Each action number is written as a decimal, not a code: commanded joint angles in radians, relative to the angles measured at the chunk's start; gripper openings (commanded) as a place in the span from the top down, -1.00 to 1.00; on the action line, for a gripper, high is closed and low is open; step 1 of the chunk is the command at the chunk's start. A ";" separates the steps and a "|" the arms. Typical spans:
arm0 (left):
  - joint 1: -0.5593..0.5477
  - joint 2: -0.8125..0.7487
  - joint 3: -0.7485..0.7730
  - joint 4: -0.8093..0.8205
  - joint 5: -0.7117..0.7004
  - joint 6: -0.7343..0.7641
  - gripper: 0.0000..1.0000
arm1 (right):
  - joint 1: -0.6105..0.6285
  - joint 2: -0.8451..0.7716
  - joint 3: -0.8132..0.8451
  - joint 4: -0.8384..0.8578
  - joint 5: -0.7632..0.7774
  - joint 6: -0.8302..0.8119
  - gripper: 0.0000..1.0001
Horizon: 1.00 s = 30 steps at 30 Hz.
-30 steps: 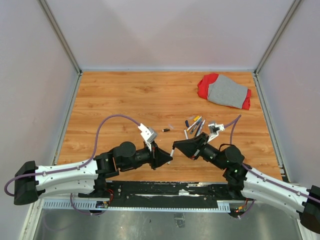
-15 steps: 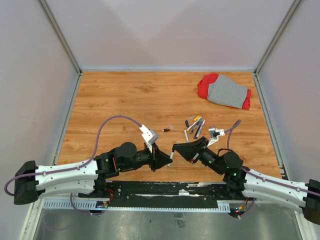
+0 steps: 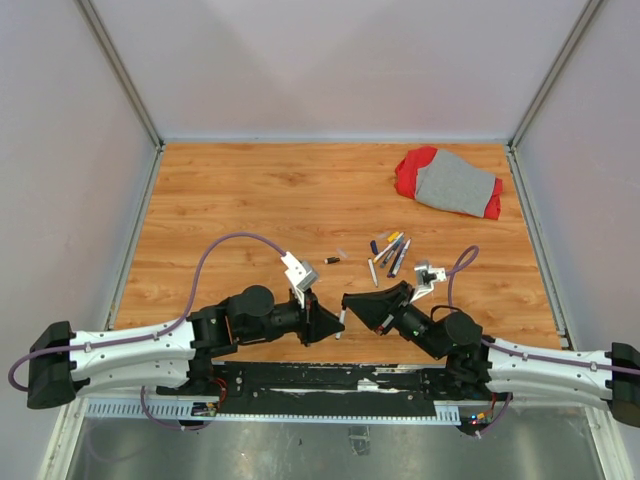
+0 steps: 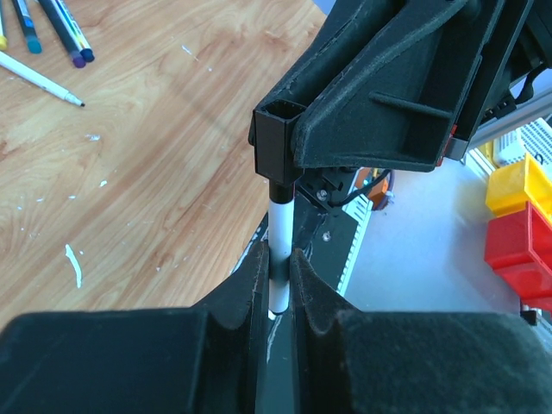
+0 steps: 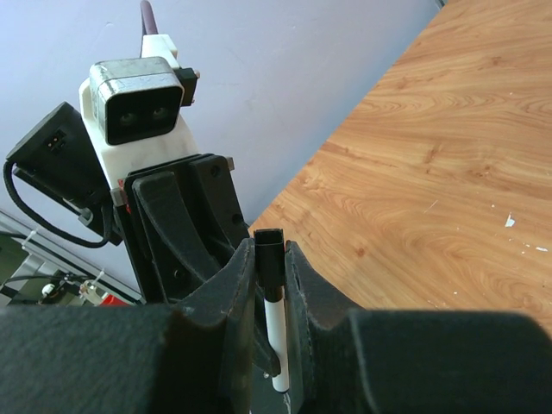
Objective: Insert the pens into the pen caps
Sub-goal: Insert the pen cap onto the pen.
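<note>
- My left hand (image 4: 277,263) is closed almost fully on the white barrel of a pen (image 4: 278,226), with a finger pressed to each side.
- My right hand (image 5: 270,259) is closed just as far on a short black cap (image 5: 269,248), which sits pinched between its fingertips.
- The relation that matters is that the cap sits straight off the end of the pen, on the same line. The pen's long axis runs crosswise through both pairs of fingers, and the two hands meet tip to tip.
- Neither arm is nearer, since each already has its own piece. I judge the next move is a push along that axis, not a reach.
- In the left wrist view a dark stretch joins the white barrel to the cap. I take it the pen's end is at the mouth or partly in, but I cannot tell whether it is seated.
- The pen is thin, with a white barrel and a dark tip at its free end. The cap is boxy and matt black, far shorter than the pen.
- All this hangs above the near middle of the wooden surface (image 3: 250,200), close to the arm bases.
- The loose pens (image 3: 390,250) lie in a small fan farther back and to the right, nearer my right arm. One loose cap (image 3: 331,260) lies apart from them, to their left.
- A red and grey cloth (image 3: 455,182) sits at the far right, well apart from the work.
</note>
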 commanded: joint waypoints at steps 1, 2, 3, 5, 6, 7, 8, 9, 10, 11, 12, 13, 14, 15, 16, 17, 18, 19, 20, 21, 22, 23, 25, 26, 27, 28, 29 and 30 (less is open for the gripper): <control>0.029 -0.066 0.052 0.367 -0.170 -0.009 0.99 | 0.108 0.039 -0.070 -0.230 -0.138 -0.051 0.99; 0.029 -0.070 0.050 0.366 -0.171 -0.009 0.99 | 0.120 0.037 -0.070 -0.232 -0.127 -0.067 0.99; 0.029 -0.073 0.048 0.364 -0.172 -0.008 0.99 | 0.131 0.035 -0.069 -0.235 -0.113 -0.082 0.99; 0.029 -0.078 0.050 0.356 -0.174 -0.007 0.99 | 0.153 0.025 -0.064 -0.265 -0.084 -0.111 0.99; 0.029 -0.081 0.050 0.352 -0.175 -0.006 0.99 | 0.162 0.017 -0.059 -0.286 -0.071 -0.123 0.99; 0.028 -0.084 0.050 0.348 -0.176 -0.005 0.99 | 0.171 0.009 -0.051 -0.308 -0.062 -0.135 0.99; 0.029 -0.087 0.048 0.345 -0.177 -0.005 0.99 | 0.179 0.002 -0.046 -0.328 -0.055 -0.146 0.99; 0.029 -0.090 0.047 0.342 -0.179 -0.004 0.99 | 0.189 -0.006 -0.039 -0.352 -0.046 -0.158 0.99; 0.029 -0.093 0.046 0.342 -0.180 -0.004 0.99 | 0.200 -0.013 -0.034 -0.373 -0.032 -0.170 0.99; 0.029 -0.094 0.045 0.342 -0.182 -0.004 0.99 | 0.210 -0.017 -0.027 -0.400 -0.018 -0.180 0.99; 0.029 -0.096 0.045 0.341 -0.182 -0.004 0.99 | 0.222 -0.021 -0.021 -0.422 -0.004 -0.190 0.99; 0.028 -0.097 0.045 0.340 -0.183 -0.003 0.99 | 0.230 -0.022 -0.015 -0.436 0.005 -0.196 0.99; 0.029 -0.096 0.045 0.341 -0.185 -0.005 0.99 | 0.235 -0.021 -0.012 -0.443 0.009 -0.197 0.99; 0.029 -0.094 0.044 0.343 -0.185 -0.005 0.99 | 0.237 -0.014 -0.012 -0.441 0.007 -0.193 0.99; 0.029 -0.093 0.045 0.343 -0.185 -0.006 0.99 | 0.241 -0.005 -0.012 -0.430 0.005 -0.189 0.99; 0.028 -0.089 0.045 0.345 -0.185 -0.004 0.99 | 0.244 0.005 -0.014 -0.410 -0.002 -0.179 0.99; 0.029 -0.087 0.047 0.347 -0.184 -0.004 0.99 | 0.247 0.017 -0.019 -0.388 -0.007 -0.169 0.99; 0.028 -0.082 0.048 0.348 -0.184 -0.004 0.99 | 0.251 0.032 -0.022 -0.363 -0.018 -0.153 0.99; 0.028 -0.080 0.049 0.349 -0.184 -0.004 0.99 | 0.255 0.047 -0.030 -0.338 -0.029 -0.136 0.99; 0.029 -0.079 0.052 0.349 -0.184 -0.004 0.99 | 0.260 0.059 -0.041 -0.309 -0.035 -0.120 0.99; 0.029 -0.078 0.052 0.349 -0.184 -0.003 0.99 | 0.267 0.070 -0.050 -0.286 -0.037 -0.105 0.99; 0.029 -0.080 0.052 0.349 -0.183 -0.003 0.99 | 0.278 0.078 -0.056 -0.273 -0.031 -0.097 0.99; 0.029 -0.081 0.051 0.349 -0.184 -0.003 0.99 | 0.310 0.084 -0.053 -0.315 0.009 -0.107 0.99; 0.029 -0.081 0.052 0.349 -0.184 -0.002 0.99 | 0.324 0.084 -0.049 -0.334 0.035 -0.115 0.99; 0.028 -0.083 0.054 0.347 -0.184 -0.001 0.99 | 0.331 0.081 -0.048 -0.349 0.051 -0.123 0.99; 0.029 -0.083 0.055 0.342 -0.184 0.001 0.99 | 0.333 0.076 -0.044 -0.360 0.060 -0.128 0.99; 0.029 -0.084 0.056 0.334 -0.184 0.003 0.99 | 0.332 0.064 -0.036 -0.376 0.071 -0.138 0.99; 0.029 -0.085 0.056 0.329 -0.186 0.005 0.99 | 0.332 0.046 -0.027 -0.398 0.081 -0.148 0.99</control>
